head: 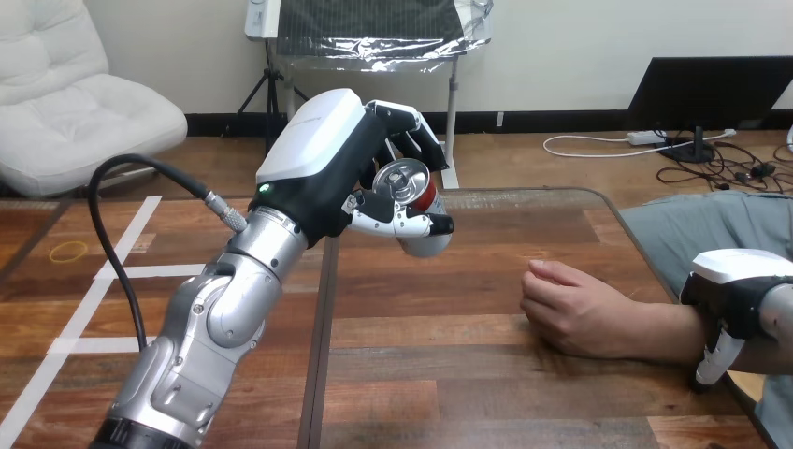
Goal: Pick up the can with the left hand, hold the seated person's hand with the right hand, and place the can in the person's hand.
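The left hand (pixel 327 159), raised over the table (pixel 449 374), clasps the can (pixel 418 198), which is tilted with its top toward the camera, clear of the wood. The person's hand (pixel 566 304) rests curled on the table, to the can's right and lower. The right hand (pixel 739 281) lies over the person's forearm (pixel 645 332). Whether it grips cannot be told.

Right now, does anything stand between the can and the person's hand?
Nothing visible does. The left robot hand holds the can above the table, and only bare table lies between it and the person's hand, which rests curled, palm hidden.
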Controlling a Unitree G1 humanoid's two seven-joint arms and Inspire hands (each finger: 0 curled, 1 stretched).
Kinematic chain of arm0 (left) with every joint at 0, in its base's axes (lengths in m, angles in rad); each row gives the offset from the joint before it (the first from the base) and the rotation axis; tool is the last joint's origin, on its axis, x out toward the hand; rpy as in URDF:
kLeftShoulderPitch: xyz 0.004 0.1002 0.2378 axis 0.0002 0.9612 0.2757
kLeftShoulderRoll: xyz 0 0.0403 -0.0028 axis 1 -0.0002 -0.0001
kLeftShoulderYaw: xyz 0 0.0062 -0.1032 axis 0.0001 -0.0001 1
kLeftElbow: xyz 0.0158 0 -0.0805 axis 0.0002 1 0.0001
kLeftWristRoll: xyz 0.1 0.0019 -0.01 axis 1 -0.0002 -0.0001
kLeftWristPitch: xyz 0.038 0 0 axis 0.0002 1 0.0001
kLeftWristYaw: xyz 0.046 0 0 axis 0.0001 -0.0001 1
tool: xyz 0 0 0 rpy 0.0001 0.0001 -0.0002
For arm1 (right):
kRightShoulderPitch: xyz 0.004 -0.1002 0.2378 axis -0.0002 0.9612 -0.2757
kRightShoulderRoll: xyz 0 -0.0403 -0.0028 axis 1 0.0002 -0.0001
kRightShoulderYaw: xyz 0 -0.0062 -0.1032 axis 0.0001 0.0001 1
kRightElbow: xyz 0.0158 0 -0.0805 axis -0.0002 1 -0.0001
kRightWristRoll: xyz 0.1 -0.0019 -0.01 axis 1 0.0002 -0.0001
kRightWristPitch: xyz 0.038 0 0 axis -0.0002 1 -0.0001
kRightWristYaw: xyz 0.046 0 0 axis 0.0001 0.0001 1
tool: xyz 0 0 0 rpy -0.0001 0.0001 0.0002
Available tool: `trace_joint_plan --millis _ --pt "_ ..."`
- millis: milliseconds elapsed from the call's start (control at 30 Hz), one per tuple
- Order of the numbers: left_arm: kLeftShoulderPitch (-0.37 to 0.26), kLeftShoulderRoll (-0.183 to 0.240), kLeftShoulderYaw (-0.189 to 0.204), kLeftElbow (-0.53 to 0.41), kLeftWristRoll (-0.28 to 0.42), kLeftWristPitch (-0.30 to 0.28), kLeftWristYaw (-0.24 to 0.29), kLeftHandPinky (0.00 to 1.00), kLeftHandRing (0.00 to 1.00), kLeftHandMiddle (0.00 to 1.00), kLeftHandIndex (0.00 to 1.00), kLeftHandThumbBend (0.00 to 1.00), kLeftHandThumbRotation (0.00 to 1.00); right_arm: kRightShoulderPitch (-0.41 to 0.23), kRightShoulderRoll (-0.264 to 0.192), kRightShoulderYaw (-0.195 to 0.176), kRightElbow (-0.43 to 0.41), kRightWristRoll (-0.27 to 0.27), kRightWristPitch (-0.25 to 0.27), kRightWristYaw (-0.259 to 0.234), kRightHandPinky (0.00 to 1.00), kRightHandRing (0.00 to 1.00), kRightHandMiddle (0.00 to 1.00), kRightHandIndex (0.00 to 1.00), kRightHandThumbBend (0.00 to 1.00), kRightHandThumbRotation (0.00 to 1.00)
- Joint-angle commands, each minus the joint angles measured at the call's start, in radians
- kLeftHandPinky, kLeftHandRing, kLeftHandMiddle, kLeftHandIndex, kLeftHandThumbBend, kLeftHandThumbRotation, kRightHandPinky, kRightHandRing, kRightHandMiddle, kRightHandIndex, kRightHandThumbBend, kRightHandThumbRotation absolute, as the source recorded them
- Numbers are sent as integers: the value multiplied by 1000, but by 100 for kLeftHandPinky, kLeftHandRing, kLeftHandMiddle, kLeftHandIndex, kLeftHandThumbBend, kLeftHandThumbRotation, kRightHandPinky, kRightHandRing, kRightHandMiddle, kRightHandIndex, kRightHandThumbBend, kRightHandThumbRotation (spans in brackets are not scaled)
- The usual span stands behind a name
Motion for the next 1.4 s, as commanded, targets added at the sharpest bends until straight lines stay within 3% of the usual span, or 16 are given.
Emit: trace_joint_plan --millis 0,200,333,467,800,1233,1367 --pt "-57 -3 16 -24 6 -6 14 32 39 46 50 55 0 -16 16 0 -15 18 10 10 46 56 62 54 67 0" --pt "-61 -7 14 -21 4 0 10 32 38 45 50 55 0 -14 7 2 -25 15 4 12 57 64 67 54 66 0" --pt "-67 -11 11 -11 3 -6 12 32 38 45 50 55 0 -16 5 1 -25 15 0 8 59 63 66 55 66 0" --pt "-75 -17 7 -3 1 -11 14 33 38 46 50 55 0 -22 7 -3 -18 19 4 9 48 55 61 56 65 0" --pt "-95 -40 2 9 -14 -18 12 33 38 45 50 54 0 -25 -4 -25 -34 41 4 3 38 47 55 56 66 0" --pt "-124 -77 -10 26 2 -30 24 33 38 45 50 56 0 -28 -23 -46 -82 66 12 14 40 50 57 54 67 0" --pt "-132 -86 -14 30 6 -32 23 34 38 45 49 57 0 -22 -36 -58 -107 82 -13 -2 38 48 55 53 67 0"
